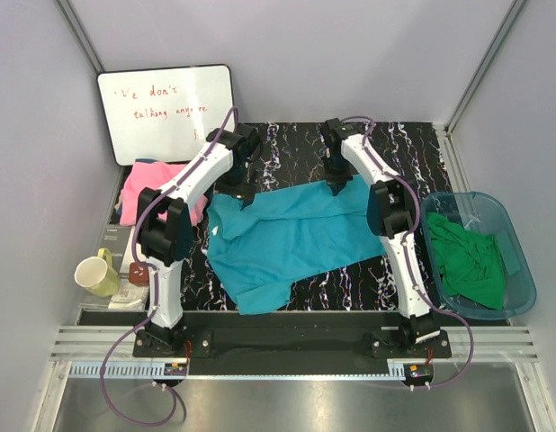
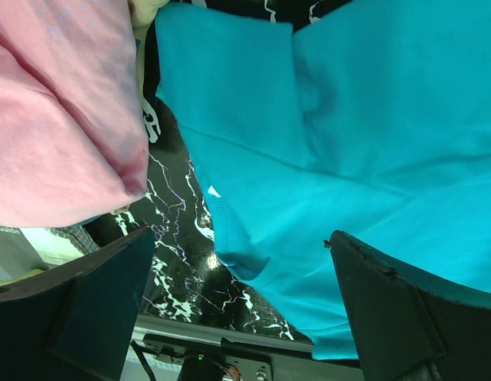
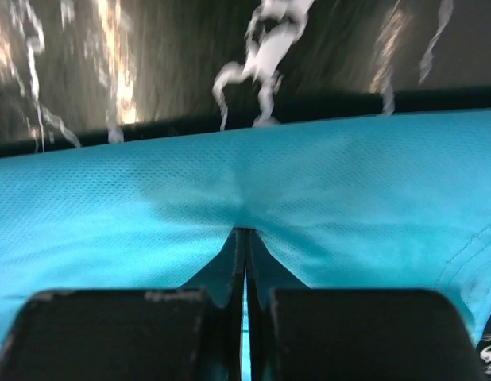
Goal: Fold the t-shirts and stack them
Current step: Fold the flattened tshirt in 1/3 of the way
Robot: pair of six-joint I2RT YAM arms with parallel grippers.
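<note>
The teal-blue t-shirt [image 1: 291, 236] lies spread across the middle of the black marbled table [image 1: 413, 148], running from the upper right of centre down to the lower left in the top view, with one end reaching toward the near edge. The right gripper [image 1: 337, 184] sits at the shirt's upper edge, just right of centre. In the right wrist view its fingers [image 3: 230, 270] are pressed together with a fold of teal cloth pinched between them, and the fabric puckers into a small dip at the tips [image 3: 245, 236]. The left gripper [image 1: 244, 194] hangs over the shirt's upper left corner. In the left wrist view its two dark fingers [image 2: 94, 305] stand wide apart at the bottom corners of the frame, and nothing is between them except the shirt's edge and bare marbled table below [image 2: 239, 238]. It does not touch the cloth. A pink t-shirt [image 1: 141, 187] lies bunched at the left side of the table, below the whiteboard [image 1: 165, 108], and it fills the upper left of the left wrist view, just beside the teal shirt's corner. Green t-shirts [image 1: 467, 261] lie crumpled in the translucent blue tub [image 1: 523, 274] at the right edge, well apart from both grippers. A pale yellow mug [image 1: 98, 274] lies at lower left.
</note>
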